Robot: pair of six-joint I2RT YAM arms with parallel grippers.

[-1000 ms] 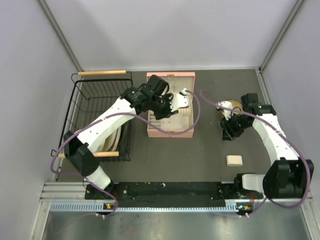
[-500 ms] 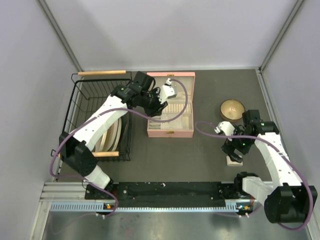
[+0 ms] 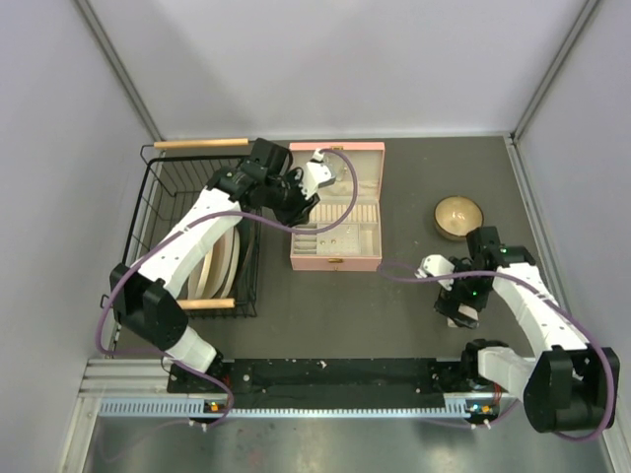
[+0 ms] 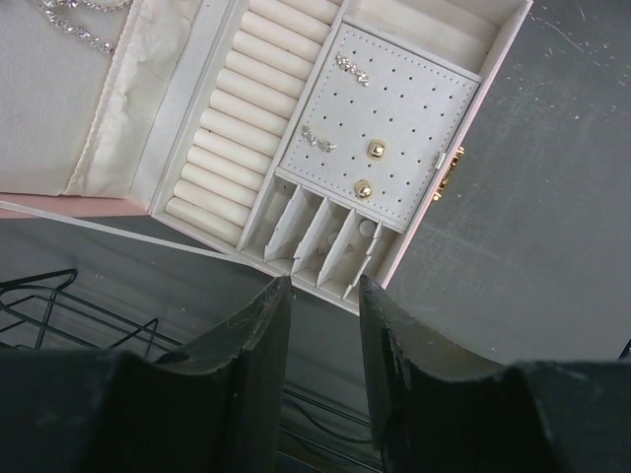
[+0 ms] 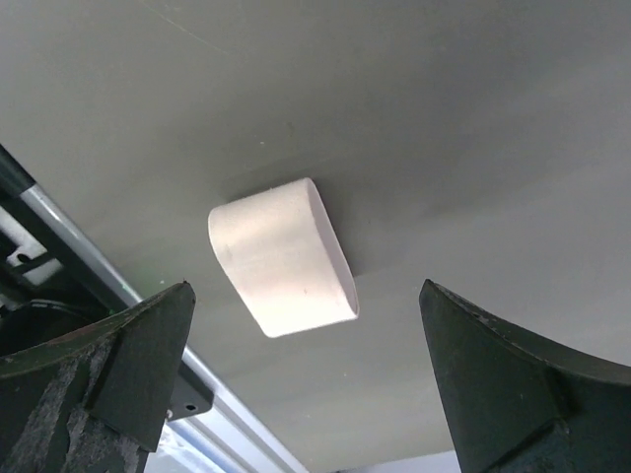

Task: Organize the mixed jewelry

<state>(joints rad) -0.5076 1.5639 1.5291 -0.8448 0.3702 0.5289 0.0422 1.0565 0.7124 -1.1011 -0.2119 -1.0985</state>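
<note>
My left pincer point(image 4: 322, 286) hangs over the left edge of the open pink box point(image 3: 335, 262). Its jaws are only part-way apart, with nothing between them. The silvery chain point(image 4: 94, 37) lies far ahead and to the right of its tips, on the lid lining. It trails more along my closing line than across it, as far as I can see. A few studs point(image 4: 376, 149) sit to the right on the perforated panel point(image 4: 414, 108), much nearer. My right pincer point(image 5: 306, 288) is spread wide and empty, well apart from the box, above a pale block point(image 5: 281, 256) (not jewelry, I'd judge). So the left arm is nearer, and I'd reach to the right.
</note>
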